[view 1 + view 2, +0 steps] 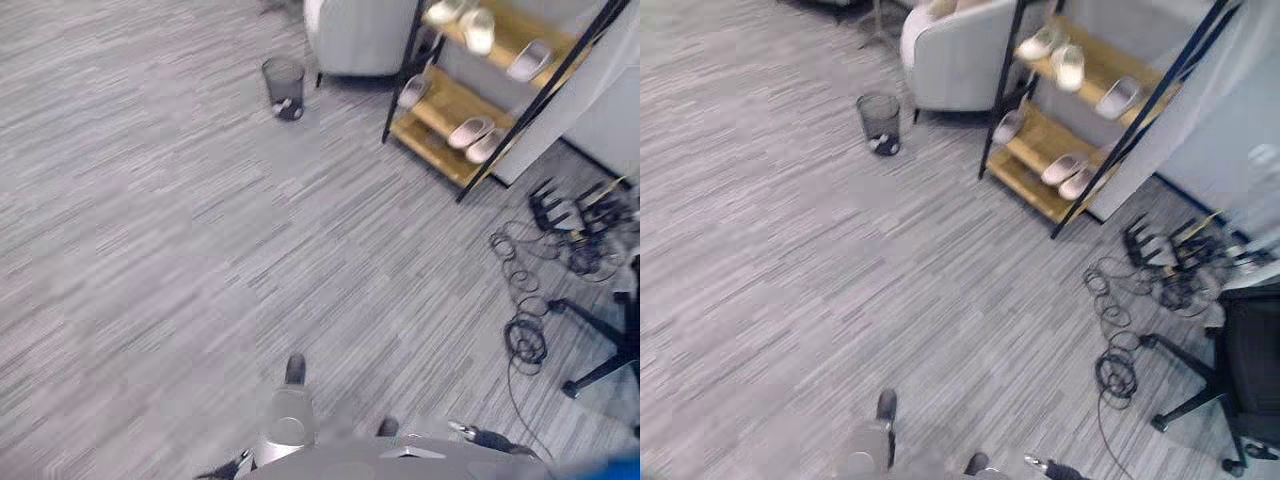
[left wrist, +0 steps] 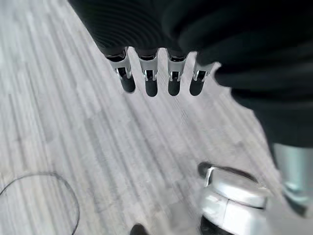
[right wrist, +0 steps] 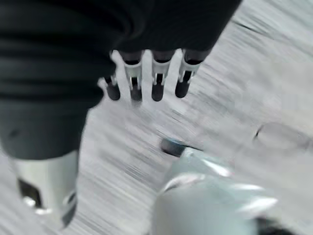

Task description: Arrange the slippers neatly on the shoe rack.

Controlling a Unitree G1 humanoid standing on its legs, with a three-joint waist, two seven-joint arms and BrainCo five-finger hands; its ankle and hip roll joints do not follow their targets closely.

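Observation:
The shoe rack (image 1: 450,105), wooden shelves in a black frame, stands far off at the upper right. Pale slippers lie on it: a pair (image 1: 470,25) and a single grey one (image 1: 530,60) on the upper shelf, one slipper (image 1: 413,92) and a pair (image 1: 478,135) on the shelf below. My left hand (image 2: 150,78) hangs over the bare carpet with its fingers straight and nothing in it. My right hand (image 3: 157,83) hangs the same way, fingers straight and holding nothing.
A black mesh waste bin (image 1: 284,88) stands on the carpet left of the rack, beside a grey armchair (image 1: 360,35). Coiled cables (image 1: 525,300) and power strips (image 1: 570,215) lie at the right, near an office chair base (image 1: 605,360).

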